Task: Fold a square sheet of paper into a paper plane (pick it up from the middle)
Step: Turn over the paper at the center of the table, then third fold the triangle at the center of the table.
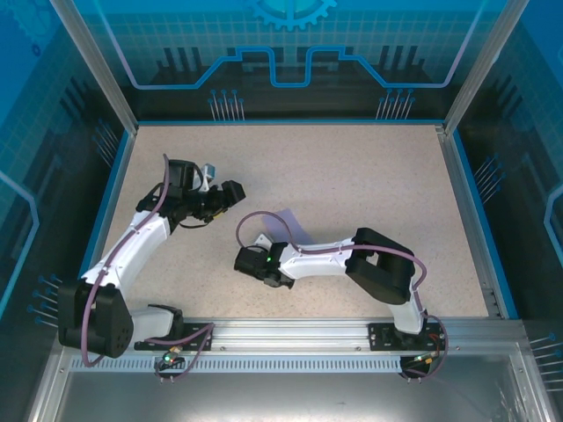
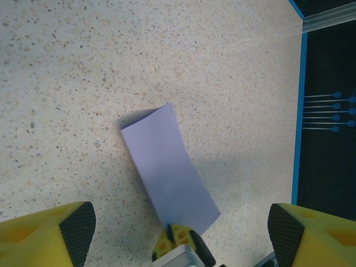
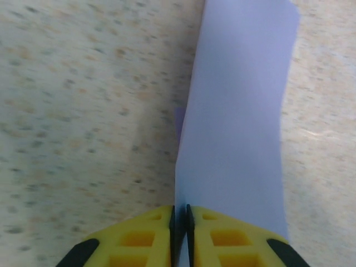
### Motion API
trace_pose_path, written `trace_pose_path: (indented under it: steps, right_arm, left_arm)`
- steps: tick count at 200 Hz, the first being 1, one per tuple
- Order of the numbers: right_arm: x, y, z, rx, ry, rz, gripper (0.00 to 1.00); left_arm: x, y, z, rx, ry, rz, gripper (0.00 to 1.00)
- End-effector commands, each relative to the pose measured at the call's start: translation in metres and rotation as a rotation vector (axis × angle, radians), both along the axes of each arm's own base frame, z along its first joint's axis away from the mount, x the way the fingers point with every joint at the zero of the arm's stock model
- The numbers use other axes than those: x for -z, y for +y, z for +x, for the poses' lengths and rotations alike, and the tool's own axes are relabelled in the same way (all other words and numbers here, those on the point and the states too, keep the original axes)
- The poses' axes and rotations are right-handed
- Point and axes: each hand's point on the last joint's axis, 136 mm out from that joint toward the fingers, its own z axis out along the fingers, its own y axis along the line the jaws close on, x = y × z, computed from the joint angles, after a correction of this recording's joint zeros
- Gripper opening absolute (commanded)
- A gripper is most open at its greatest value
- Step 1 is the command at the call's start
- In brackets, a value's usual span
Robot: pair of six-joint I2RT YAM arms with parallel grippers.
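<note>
We see a beige speckled tabletop (image 1: 352,176) edged by a thin blue strip (image 1: 290,122), enclosed by translucent blue wall panels printed with circuit lines (image 1: 290,53), set between slanted aluminium frame posts (image 1: 92,61), evenly lit.

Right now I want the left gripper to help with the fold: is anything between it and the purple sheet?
Only the right gripper, shut on the sheet's near end, sits just ahead of the open left gripper. Around the rest of the sheet there is just bare table.
</note>
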Motion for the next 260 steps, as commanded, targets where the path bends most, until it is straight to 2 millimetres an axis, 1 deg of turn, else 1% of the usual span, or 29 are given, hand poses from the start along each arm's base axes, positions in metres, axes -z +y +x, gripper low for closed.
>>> trace_pose_path:
  steps: [1,18,41,52,64,76,83,84,94,112,124,141,147,150,159,178,198,221,236,248,260]
  right_arm:
    - [0.019,0.019,-0.015,-0.037,0.103,0.084,0.18]
    - [0.023,0.026,-0.021,-0.044,0.160,0.144,0.21]
    - [0.021,0.033,-0.025,-0.048,0.213,0.225,0.27]
    - [0.014,0.035,-0.026,-0.049,0.237,0.275,0.30]
    - [0.007,0.034,-0.029,-0.048,0.272,0.340,0.36]
    - [-0.005,0.035,-0.030,-0.054,0.301,0.415,0.41]
    - [-0.009,0.033,-0.031,-0.050,0.327,0.465,0.44]
    - [-0.012,0.033,-0.032,-0.052,0.329,0.475,0.44]
    - [-0.020,0.029,-0.031,-0.042,0.358,0.543,0.46]
    - [-0.037,0.020,-0.028,-0.024,0.397,0.656,0.49]
    - [-0.045,0.012,-0.027,-0.011,0.422,0.715,0.50]
    - [-0.053,-0.003,-0.021,0.025,0.439,0.787,0.51]
    - [-0.060,-0.006,-0.016,0.033,0.433,0.814,0.51]
    - [-0.053,-0.012,-0.018,0.048,0.446,0.807,0.51]
    - [-0.052,-0.022,-0.015,0.081,0.449,0.823,0.50]
    - [-0.048,-0.040,-0.004,0.168,0.472,0.885,0.49]
    - [-0.041,-0.056,0.003,0.254,0.498,0.931,0.49]
    - [-0.035,-0.073,0.009,0.340,0.504,0.959,0.49]
    - [-0.031,-0.082,0.012,0.388,0.506,0.981,0.50]
    - [-0.029,-0.087,0.014,0.415,0.511,1.001,0.52]
    - [-0.027,-0.088,0.014,0.427,0.530,1.030,0.53]
  left_arm:
    - [-0.004,-0.004,0.002,0.040,0.002,-0.023,0.85]
    - [0.001,-0.007,0.002,0.052,0.020,-0.037,0.85]
    - [0.010,-0.011,0.002,0.070,0.043,-0.055,0.85]
    - [0.015,-0.013,0.001,0.079,0.052,-0.063,0.85]
    - [0.019,-0.016,0.000,0.092,0.059,-0.071,0.85]
    - [0.024,-0.018,-0.002,0.100,0.064,-0.071,0.84]
    - [0.028,-0.021,-0.004,0.108,0.067,-0.070,0.84]
    - [0.028,-0.021,-0.004,0.109,0.068,-0.071,0.84]
    - [0.032,-0.025,-0.006,0.122,0.074,-0.069,0.83]
    - [0.038,-0.036,-0.009,0.158,0.083,-0.055,0.81]
    - [0.040,-0.043,-0.010,0.181,0.083,-0.041,0.79]
    - [0.042,-0.054,-0.012,0.211,0.075,-0.028,0.75]
    - [0.042,-0.058,-0.013,0.224,0.070,-0.025,0.73]
    - [0.043,-0.061,-0.014,0.230,0.071,-0.021,0.72]
    - [0.044,-0.067,-0.016,0.252,0.073,-0.008,0.69]
    - [0.056,-0.081,-0.022,0.294,0.098,0.022,0.64]
    - [0.071,-0.092,-0.027,0.334,0.121,0.063,0.55]
    - [0.089,-0.099,-0.027,0.354,0.140,0.117,0.46]
    - [0.098,-0.102,-0.027,0.362,0.150,0.160,0.43]
    - [0.104,-0.103,-0.026,0.365,0.155,0.184,0.41]
    - [0.112,-0.101,-0.025,0.364,0.166,0.208,0.37]
